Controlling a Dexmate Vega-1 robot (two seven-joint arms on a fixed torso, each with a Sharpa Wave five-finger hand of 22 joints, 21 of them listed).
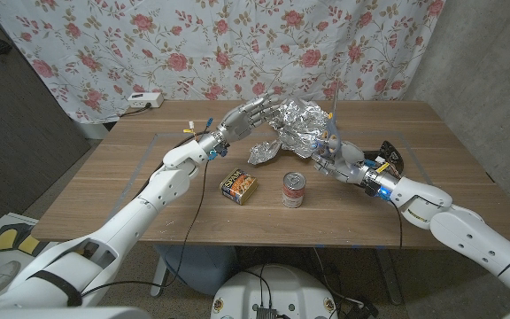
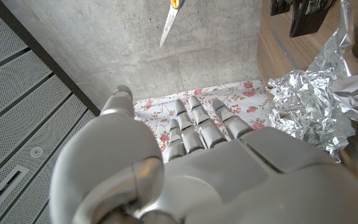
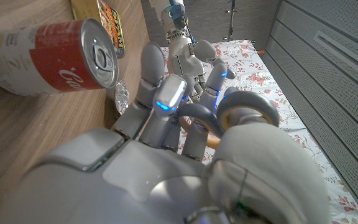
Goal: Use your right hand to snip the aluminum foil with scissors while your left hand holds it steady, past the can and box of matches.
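Foil lies crumpled at bench centre-rear. Left hand reaches its near-left edge, fingers extended; whether it has a grip, I cannot tell. Right hand grips scissors, blades up beside the foil. Can and Spam tin stand nearer front, apart from the foil.

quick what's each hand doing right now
Left hand: reaching to the foil.
Right hand: holding the scissors, blades up.

Silver foil, red-white can
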